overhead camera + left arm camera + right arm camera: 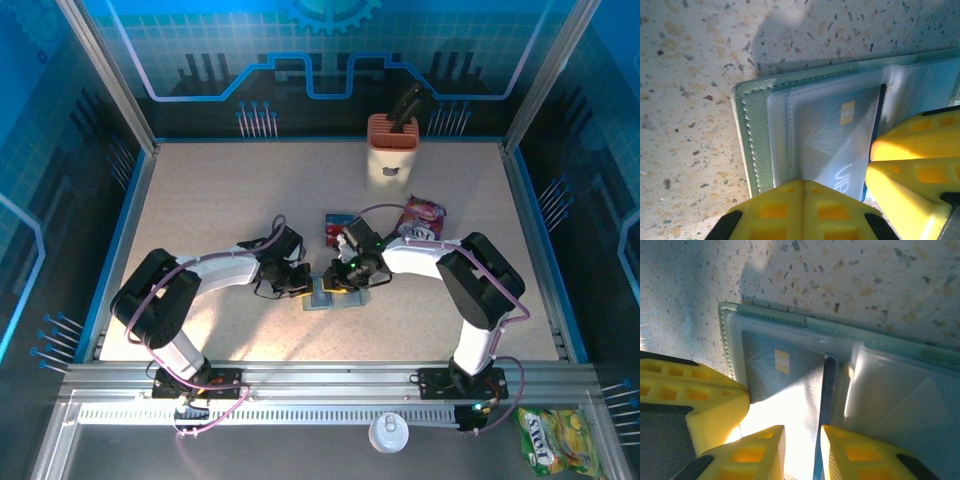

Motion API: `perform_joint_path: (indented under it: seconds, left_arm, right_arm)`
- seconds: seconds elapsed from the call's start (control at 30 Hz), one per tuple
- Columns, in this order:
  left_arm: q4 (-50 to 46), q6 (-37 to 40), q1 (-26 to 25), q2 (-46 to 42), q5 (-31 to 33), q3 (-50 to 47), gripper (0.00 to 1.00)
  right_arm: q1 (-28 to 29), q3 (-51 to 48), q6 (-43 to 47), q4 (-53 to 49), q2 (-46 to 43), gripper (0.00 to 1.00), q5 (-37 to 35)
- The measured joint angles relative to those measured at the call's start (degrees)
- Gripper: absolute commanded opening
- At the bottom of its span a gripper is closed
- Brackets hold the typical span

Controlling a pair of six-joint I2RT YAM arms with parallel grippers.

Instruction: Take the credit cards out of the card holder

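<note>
Left gripper (801, 189), jaws shut, pins the holder (328, 299) at the top view's centre on the bench (220, 200). Right gripper (802, 432), jaws narrowly apart, straddles the dark edge of the sleeved card (775, 375); it should pinch firmly, then slide it out flat.

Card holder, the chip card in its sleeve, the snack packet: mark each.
card holder (747, 145), left wrist view, stitched green edge.
chip card (830, 140), left wrist view, face beside the gold chip.
snack packet (422, 217), top external view, middle of the packet.
</note>
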State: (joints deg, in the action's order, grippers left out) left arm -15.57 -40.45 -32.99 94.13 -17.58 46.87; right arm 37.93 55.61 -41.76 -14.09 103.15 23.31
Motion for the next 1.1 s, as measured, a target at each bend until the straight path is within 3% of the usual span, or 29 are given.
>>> perform_joint_path:
  seconds: [0.47, 1.1]
  left_arm:
    - [-0.02, 0.11, 0.22, 0.35, -0.09, 0.20, 0.00]
    - [-0.02, 0.15, 0.28, 1.05, -0.22, 0.66, 0.00]
  right_arm:
    - [0.00, 0.33, 0.15, -0.55, 0.00, 0.23, -0.11]
    - [-1.99, -4.22, -5.03, 7.76, -1.57, 0.17, 5.90]
